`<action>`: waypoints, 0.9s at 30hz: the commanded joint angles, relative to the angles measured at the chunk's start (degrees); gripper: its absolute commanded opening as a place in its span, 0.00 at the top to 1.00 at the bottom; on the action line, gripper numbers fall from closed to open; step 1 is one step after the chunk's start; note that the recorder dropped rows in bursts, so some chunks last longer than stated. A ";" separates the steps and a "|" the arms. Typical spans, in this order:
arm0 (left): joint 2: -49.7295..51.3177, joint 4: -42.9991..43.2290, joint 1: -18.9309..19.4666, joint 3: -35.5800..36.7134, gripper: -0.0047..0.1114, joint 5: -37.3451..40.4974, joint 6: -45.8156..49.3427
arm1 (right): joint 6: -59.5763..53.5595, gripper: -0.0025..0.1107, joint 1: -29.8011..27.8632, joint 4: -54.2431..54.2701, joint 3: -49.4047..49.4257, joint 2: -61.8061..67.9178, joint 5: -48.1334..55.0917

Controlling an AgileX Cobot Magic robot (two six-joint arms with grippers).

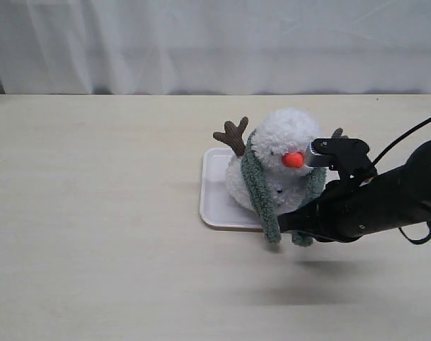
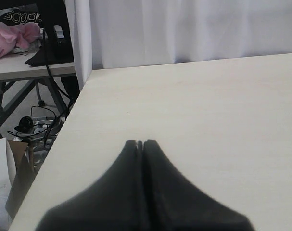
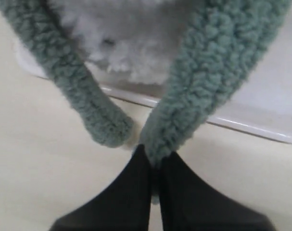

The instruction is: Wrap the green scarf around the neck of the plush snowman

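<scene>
In right pincer, green scarf end

Probably a robotics lab: white curtain backdrop, pale table, cables tangled beneath a neighbouring bench.

My right arm reaches in from the right edge of the frame, stretched towards the centre. My right gripper is pinched tight on one end of the green scarf. My left gripper has its jaws pressed together.
</scene>
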 commanded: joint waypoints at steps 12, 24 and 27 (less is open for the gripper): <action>-0.13 -0.16 -0.20 0.19 0.96 -0.51 -0.09 | -24.62 0.89 -0.20 22.98 0.23 8.12 -4.52; -0.13 -0.16 -0.20 0.19 0.96 -0.51 -0.09 | -25.68 0.46 -0.20 20.81 0.23 3.79 -0.19; -0.13 -0.16 -0.20 0.19 0.96 -0.51 -0.09 | -25.68 0.45 -0.20 20.81 0.23 0.62 1.42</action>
